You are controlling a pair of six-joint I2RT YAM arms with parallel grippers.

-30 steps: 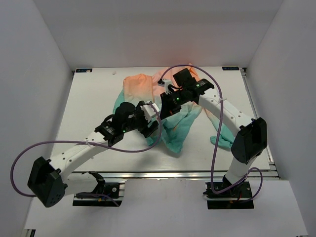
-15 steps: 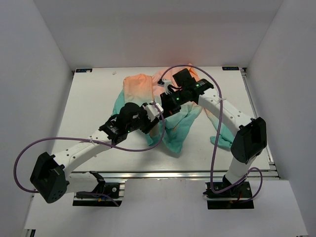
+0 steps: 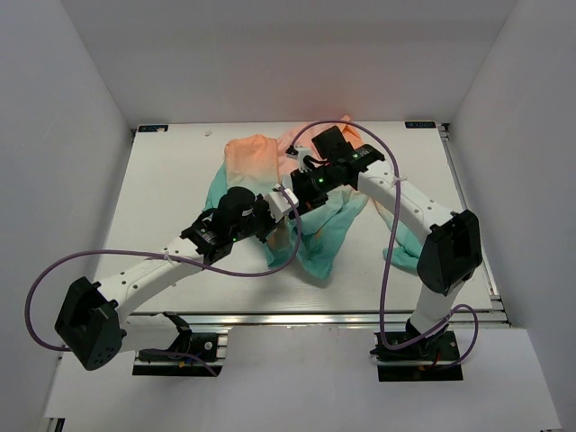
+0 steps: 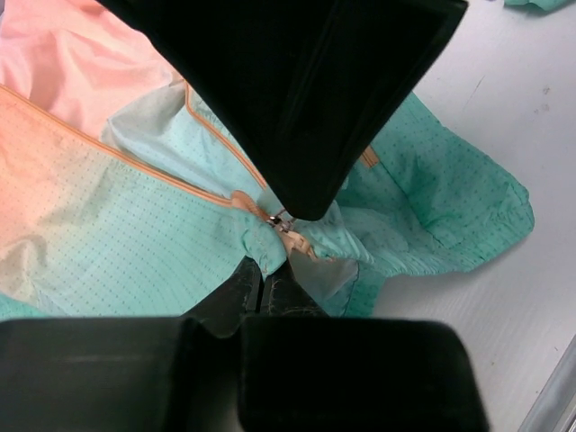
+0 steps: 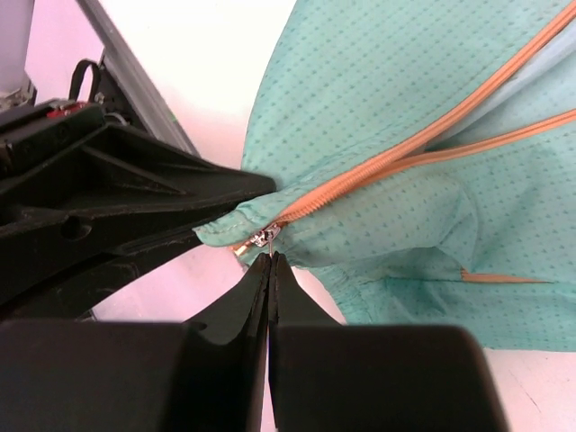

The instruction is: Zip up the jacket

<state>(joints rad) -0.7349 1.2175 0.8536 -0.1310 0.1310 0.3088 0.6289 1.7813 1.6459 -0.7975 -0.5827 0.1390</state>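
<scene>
Jacket point(image 3: 255, 155): laid at table point(image 3: 162, 180) centre, teal end toward 6 o'clock. Left gripper point(image 4: 267, 274): jaws, lately apart, now clamped on jacket beneath zipper pull point(image 4: 281, 220). Right gripper point(image 5: 270, 261): clamped on zipper pull. Base judged anchored; zipping toward 12 o'clock enabled.
</scene>
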